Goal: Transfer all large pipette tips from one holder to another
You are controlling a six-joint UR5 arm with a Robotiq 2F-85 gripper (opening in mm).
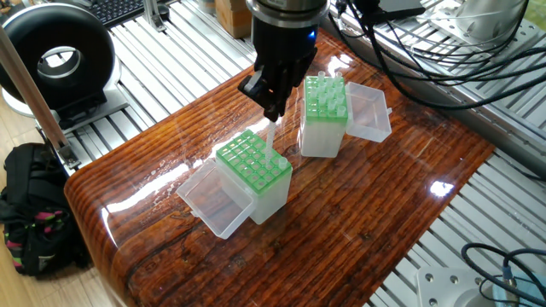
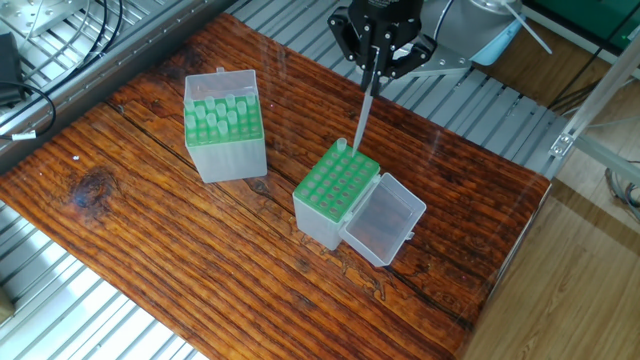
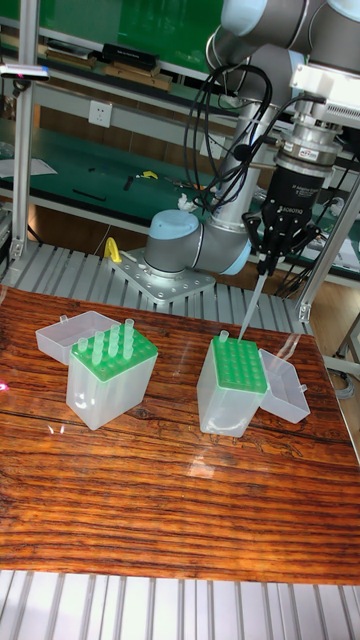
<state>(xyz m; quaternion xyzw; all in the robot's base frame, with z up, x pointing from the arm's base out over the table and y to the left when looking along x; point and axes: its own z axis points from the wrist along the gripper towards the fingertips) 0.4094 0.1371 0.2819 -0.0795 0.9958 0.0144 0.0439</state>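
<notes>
My gripper [image 2: 371, 62] is shut on one large pipette tip [image 2: 361, 115], which hangs point down just above the far edge of the nearly empty green-topped holder [image 2: 335, 180]. The held tip [image 3: 250, 304] looks slightly tilted in the tall fixed view and it shows below the gripper [image 1: 273, 109] as a pale sliver [image 1: 269, 141]. One tip [image 2: 340, 147] is seated in that holder's far corner. The other holder [image 2: 222, 120] carries several upright tips [image 3: 110, 343].
Each holder has a clear hinged lid [image 2: 385, 222] lying open beside it. The wooden tabletop [image 2: 150, 230] ends in metal slats on some sides. The robot base [image 3: 180, 250] stands behind the table, with cables [image 1: 401, 51] at the far side.
</notes>
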